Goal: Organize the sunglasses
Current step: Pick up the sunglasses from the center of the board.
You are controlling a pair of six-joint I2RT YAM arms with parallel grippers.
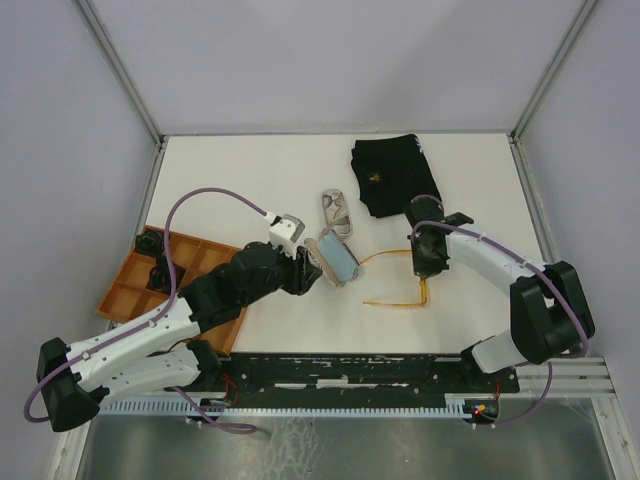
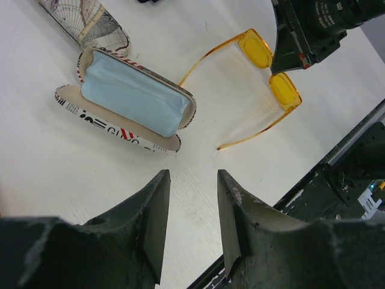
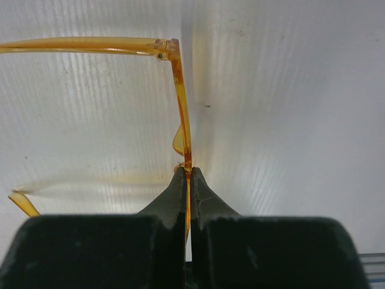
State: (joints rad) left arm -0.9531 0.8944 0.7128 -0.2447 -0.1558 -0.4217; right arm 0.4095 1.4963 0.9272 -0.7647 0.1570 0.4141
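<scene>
Now right claw (image 3: pixel 187 173) clamps amber sunglasses (image 2: pixel 284 91) at their bridge, left claw (image 2: pixel 192 176) half-open, empty; next, probably lift toward open case (image 2: pixel 108 130), nine o'clock.

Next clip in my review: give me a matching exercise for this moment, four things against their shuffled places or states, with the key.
Things:
1. translucent orange-amber sunglasses
2. oval printed glasses case holding a light blue cloth
3. left end effector
4. black fabric item

States:
A. open, gripping nothing
B. at the far side of the white table
C. pinched at the frame front by the shut right end effector
D. lying with its lid open

Pairs: 1-C, 2-D, 3-A, 4-B.
</scene>
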